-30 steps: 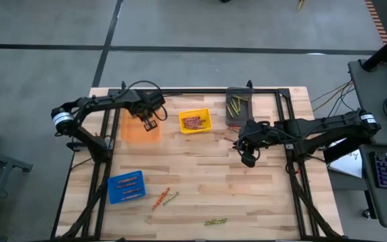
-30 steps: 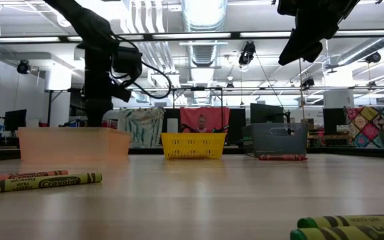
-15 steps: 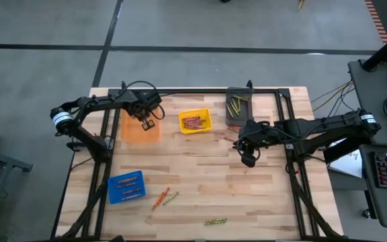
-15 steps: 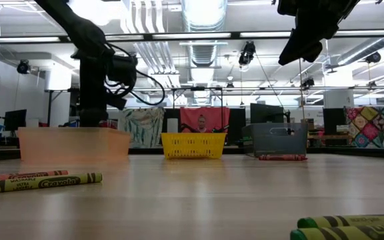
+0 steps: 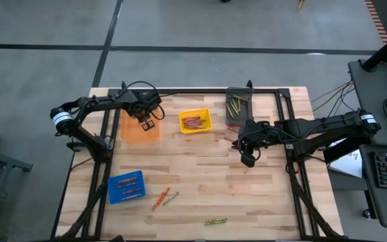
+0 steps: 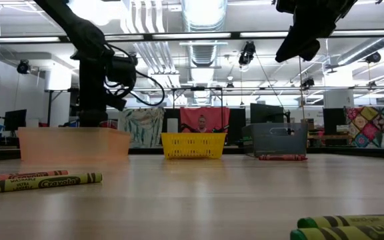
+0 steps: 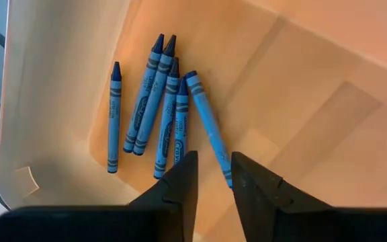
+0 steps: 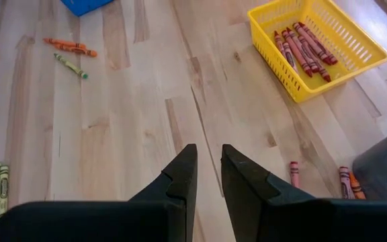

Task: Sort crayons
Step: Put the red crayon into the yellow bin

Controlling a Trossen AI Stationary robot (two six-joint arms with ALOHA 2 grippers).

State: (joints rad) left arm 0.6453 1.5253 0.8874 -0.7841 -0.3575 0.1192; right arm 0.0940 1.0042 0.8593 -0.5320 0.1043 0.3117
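Orange bin point(image 5: 142, 128): at 10 o'clock on the counter point(image 5: 200, 181); the left wrist view shows six blue crayons point(image 7: 160, 111) lying side by side on its floor.
Left pincer point(image 5: 146, 124): poised over the orange bin; its fingers point(image 7: 180, 191) stand slightly apart with nothing between them.
Yellow bin point(image 5: 195, 122): a mesh basket at 12 o'clock, holding a row of red crayons point(image 8: 304, 47).
Grey bin point(image 5: 237, 106): at 1 o'clock against the far edge, holding several olive-yellow crayons point(image 5: 234, 105).
Blue bin point(image 5: 126, 187): at 8 o'clock, with a few crayons inside; their colour cannot be told.
Right pincer point(image 5: 248, 159): raised above the bare counter at 3 o'clock of centre; its fingers point(image 8: 183, 181) are a narrow gap apart, gripping nothing.
Loose crayons, near edge: an orange pair point(image 5: 161, 197) and a green one point(image 5: 171, 198) together at 6 o'clock, just beside the blue bin; two yellow-green ones point(image 5: 215, 221) nearer the front edge.
Loose crayons, far side: three red and orange sticks point(image 8: 345, 181) on the counter just beside the grey bin.
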